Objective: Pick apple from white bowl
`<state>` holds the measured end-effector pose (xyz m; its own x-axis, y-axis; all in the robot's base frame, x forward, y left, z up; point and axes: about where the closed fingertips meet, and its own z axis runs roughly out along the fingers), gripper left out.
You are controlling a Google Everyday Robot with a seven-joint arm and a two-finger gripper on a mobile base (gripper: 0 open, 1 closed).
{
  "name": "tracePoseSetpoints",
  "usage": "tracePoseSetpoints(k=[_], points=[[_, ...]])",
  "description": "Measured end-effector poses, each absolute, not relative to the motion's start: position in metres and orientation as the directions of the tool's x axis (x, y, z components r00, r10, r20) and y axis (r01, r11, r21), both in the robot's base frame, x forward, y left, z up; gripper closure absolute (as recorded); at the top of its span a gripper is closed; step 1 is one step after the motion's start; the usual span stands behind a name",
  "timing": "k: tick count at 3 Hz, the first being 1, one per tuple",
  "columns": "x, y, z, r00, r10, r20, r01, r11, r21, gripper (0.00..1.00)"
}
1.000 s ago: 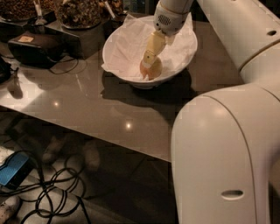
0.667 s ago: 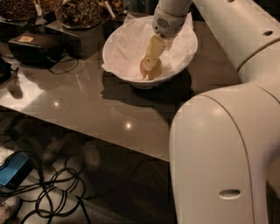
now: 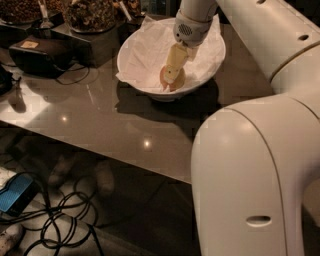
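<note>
The white bowl (image 3: 131, 70), wide and lined with crumpled white paper, stands on the glossy brown table (image 3: 100, 125) at the upper middle. The apple (image 3: 164, 78), small with a reddish blush, lies at the bottom of the bowl and is mostly hidden by the gripper. My gripper (image 3: 172, 81), with pale yellowish tips, reaches straight down into the bowl from the white wrist (image 3: 192, 25) and sits right at the apple, touching or closely around it.
Dark containers of brown snacks (image 3: 90, 12) stand behind the bowl to the left. A black box (image 3: 40, 52) sits on the table's left. My arm's large white body (image 3: 250, 175) fills the right foreground. Cables (image 3: 60, 220) and a blue object (image 3: 15, 192) lie on the floor.
The gripper stays down at the apple in the bowl. The arm's large near segment has shifted slightly to the left.
</note>
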<state>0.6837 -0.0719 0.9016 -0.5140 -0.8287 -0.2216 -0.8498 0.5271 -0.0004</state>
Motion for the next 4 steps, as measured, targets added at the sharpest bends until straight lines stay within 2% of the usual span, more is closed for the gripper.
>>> tracePoseSetpoints(k=[2, 3, 4], points=[[0.687, -0.061, 0.892, -0.496, -0.846, -0.197, -0.863, 0.505, 0.006, 0.27], [0.690, -0.059, 0.887, -0.493, -0.848, -0.193, -0.866, 0.500, 0.014, 0.23], [0.693, -0.060, 0.881, -0.497, -0.846, -0.194, -0.864, 0.502, 0.027, 0.24]])
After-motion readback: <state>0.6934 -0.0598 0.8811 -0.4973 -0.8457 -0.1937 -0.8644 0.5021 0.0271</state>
